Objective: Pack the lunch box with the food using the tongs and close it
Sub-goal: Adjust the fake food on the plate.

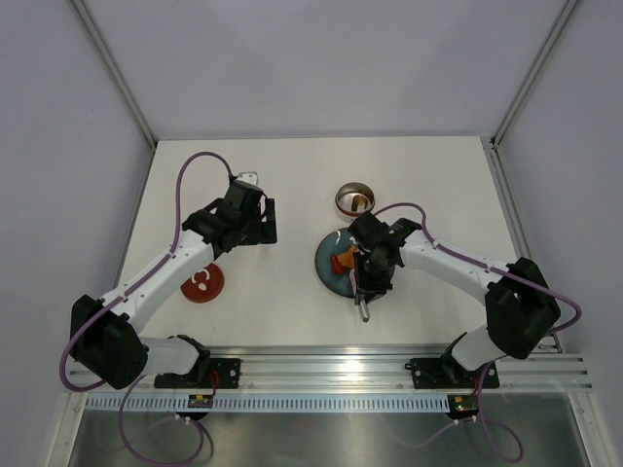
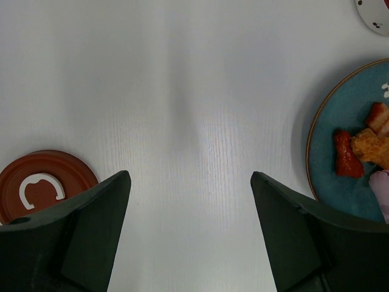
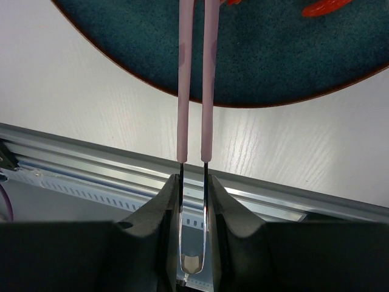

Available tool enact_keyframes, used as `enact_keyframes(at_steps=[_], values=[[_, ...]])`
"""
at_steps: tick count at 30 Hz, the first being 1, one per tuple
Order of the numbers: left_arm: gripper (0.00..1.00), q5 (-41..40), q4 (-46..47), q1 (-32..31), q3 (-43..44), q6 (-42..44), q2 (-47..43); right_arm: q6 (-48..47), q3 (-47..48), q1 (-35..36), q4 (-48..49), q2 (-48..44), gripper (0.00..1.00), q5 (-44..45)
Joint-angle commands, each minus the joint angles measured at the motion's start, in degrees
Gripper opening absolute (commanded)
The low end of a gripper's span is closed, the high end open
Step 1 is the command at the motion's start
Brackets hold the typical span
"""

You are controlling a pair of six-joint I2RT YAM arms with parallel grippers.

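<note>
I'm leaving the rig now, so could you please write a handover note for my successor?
Left gripper: open, empty, over the table between lid and plate.
Right gripper: shut on the tongs, which reach over the plate.
Food lies on the plate; tin stands open beyond it, perhaps an orange piece inside.
Left to do: move the food into the tin, put the lid on.

The tongs (image 3: 185, 79) run off the top of the right wrist view, tips unseen. The left wrist view cuts off the plate (image 2: 325, 152) on the right and the red lid (image 2: 55, 167) on the left.
</note>
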Motion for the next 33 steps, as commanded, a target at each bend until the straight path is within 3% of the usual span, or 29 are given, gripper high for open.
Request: enact_keyframes(at_steps=[1, 23, 33], values=[[0.84, 0.0, 2.3, 0.2, -0.2, 0.2, -0.5, 1.1, -1.0, 0.3, 1.0, 0.6, 0.0, 0.0], [0.84, 2.4, 2.7, 0.2, 1.1, -0.7, 0.8, 3.1, -3.9, 0.3, -4.9, -4.9, 0.0, 6.3], [0.84, 1.8, 2.4, 0.1, 1.4, -0.4, 0.8, -0.3, 3.3, 0.3, -9.2, -8.5, 0.0, 9.6]])
